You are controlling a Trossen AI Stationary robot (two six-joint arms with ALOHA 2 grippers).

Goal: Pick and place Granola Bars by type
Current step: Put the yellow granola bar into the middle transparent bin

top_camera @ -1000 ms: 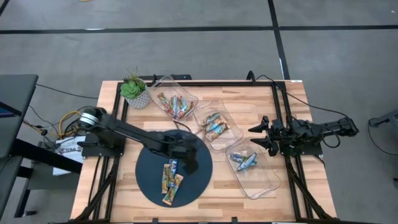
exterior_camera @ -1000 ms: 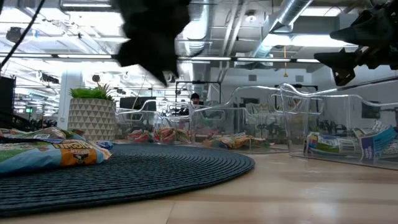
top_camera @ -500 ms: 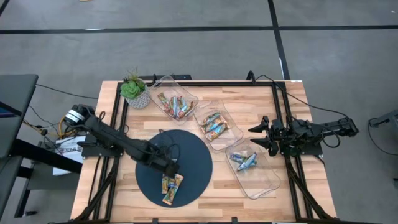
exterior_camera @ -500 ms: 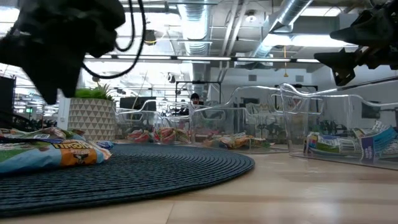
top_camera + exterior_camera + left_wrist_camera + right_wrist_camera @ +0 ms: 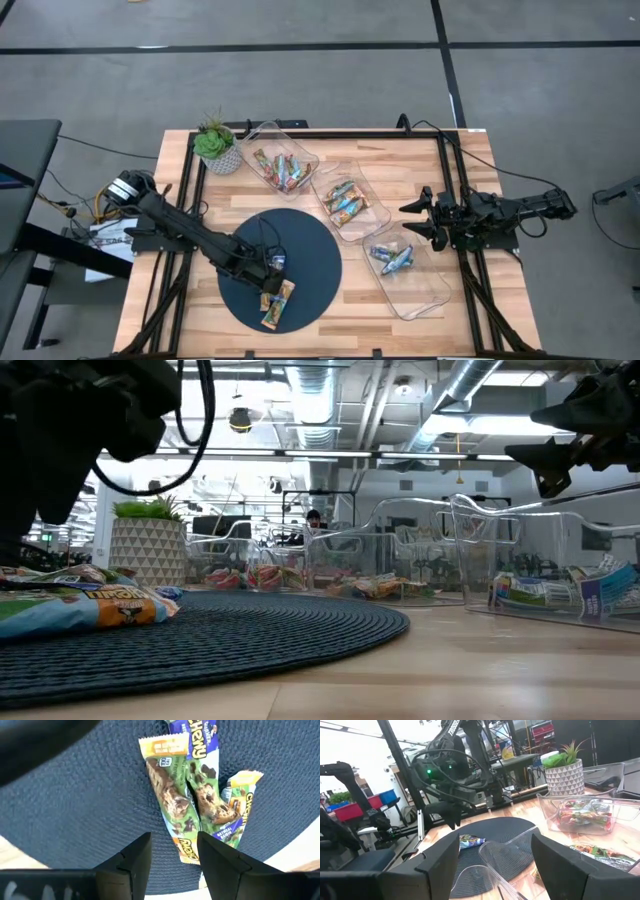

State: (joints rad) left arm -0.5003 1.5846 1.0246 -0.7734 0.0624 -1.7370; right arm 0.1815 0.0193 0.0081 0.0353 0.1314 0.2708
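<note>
A wooden table point(image 5: 400, 160) carries a round dark woven mat point(image 5: 310, 250), a small potted plant point(image 5: 216, 147) at the far left corner, and 3 clear plastic trays in a diagonal row. The tray nearest the plant point(image 5: 262, 135) holds several green/red granola bars point(image 5: 281, 171); the middle tray point(image 5: 370, 212) holds orange/yellow bars point(image 5: 343, 202); the third tray point(image 5: 425, 295) holds 2 blue/silver bars point(image 5: 392, 258). On the mat lie 3 loose bars point(image 5: 192, 802) side by side and touching: 2 orange-ended with green bodies and 1 blue-ended.

In the low view the trays' walls stand between the camera and the sorted bars, and the left arm blocks the upper left.

The left gripper point(image 5: 172, 862) hangs over the mat with its fingers point(image 5: 137, 860) partly apart, still above the bars; nothing is clamped.

The right gripper point(image 5: 408, 220) waits beside the third tray, fingers spread wide, empty.
</note>
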